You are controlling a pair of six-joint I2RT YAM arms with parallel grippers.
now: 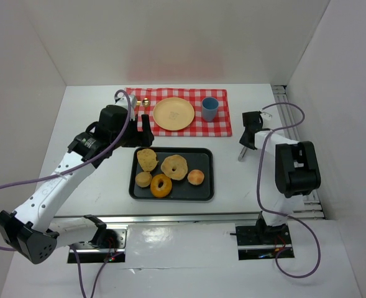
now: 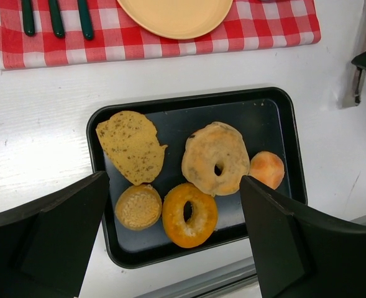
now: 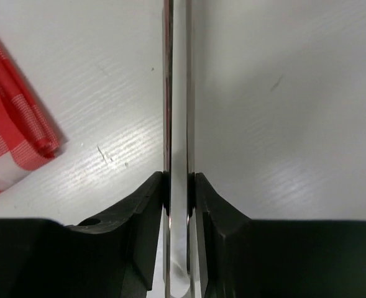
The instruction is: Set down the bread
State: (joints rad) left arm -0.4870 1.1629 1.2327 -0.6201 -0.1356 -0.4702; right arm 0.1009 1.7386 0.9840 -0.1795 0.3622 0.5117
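A black tray (image 1: 170, 198) holds a seeded bread slice (image 1: 147, 159), a pale bagel (image 1: 174, 167), an orange donut (image 1: 161, 185), a small round muffin (image 1: 143, 179) and a bun (image 1: 196, 177). My left gripper (image 1: 142, 127) hovers open over the tray's far-left part. In its wrist view its fingers flank the donut (image 2: 189, 214), with the bread slice (image 2: 132, 146) and bagel (image 2: 215, 158) beyond, and the gripper (image 2: 173, 186) holds nothing. My right gripper (image 3: 179, 186) is shut on metal tongs (image 3: 178, 93), which reach down to the table right of the tray (image 1: 242, 152).
A red checkered cloth (image 1: 223, 124) lies behind the tray with a yellow plate (image 1: 173, 113), a blue cup (image 1: 209, 108) and green-handled cutlery (image 2: 55, 17) on it. White walls enclose the table on three sides. A metal rail (image 1: 294, 118) runs along the right edge.
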